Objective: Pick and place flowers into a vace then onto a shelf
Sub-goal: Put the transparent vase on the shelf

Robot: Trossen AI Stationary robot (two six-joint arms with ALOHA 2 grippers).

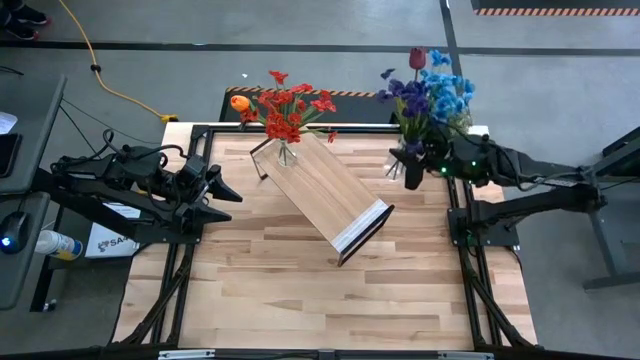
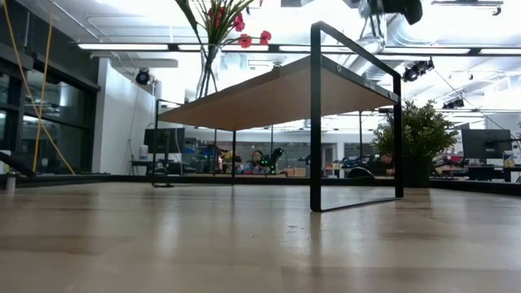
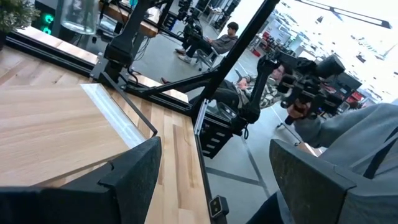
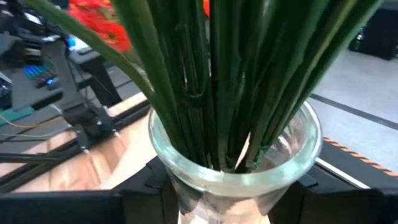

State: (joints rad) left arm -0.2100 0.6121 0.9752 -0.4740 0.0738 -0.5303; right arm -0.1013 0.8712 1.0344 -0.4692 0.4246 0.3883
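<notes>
The shelf point(image 1: 325, 195) lies slantwise across the middle of the table, its white-edged end point(image 1: 362, 228) toward the near right. A clear vase point(image 1: 287, 150) of red flowers point(image 1: 290, 108) stands on its far-left end, also seen in the low view point(image 2: 207, 73). My right gripper point(image 1: 412, 168), at the table's far right, is shut on a second clear glass vase point(image 4: 236, 162) full of green stems with blue, purple and maroon flowers point(image 1: 435, 95). My left gripper point(image 1: 225, 195) waits open at the table's left, touching nothing. My right gripper pinches the second vase just under its flared rim point(image 4: 186, 180), one finger point(image 4: 140, 193) on each side of the glass. The fingers come in level from the table's right. The vase stands upright. Its base is up in the air, and the low view shows none on the table.
Dark frame rails point(image 1: 460, 215) run along the table's edges. The shelf stands on dark metal legs point(image 2: 316, 122), with open room under it. Bare planks point(image 1: 300, 290) cover the near half. A potted plant point(image 2: 423, 134) and a person's grey sleeve point(image 3: 367, 143) show beyond the table.
</notes>
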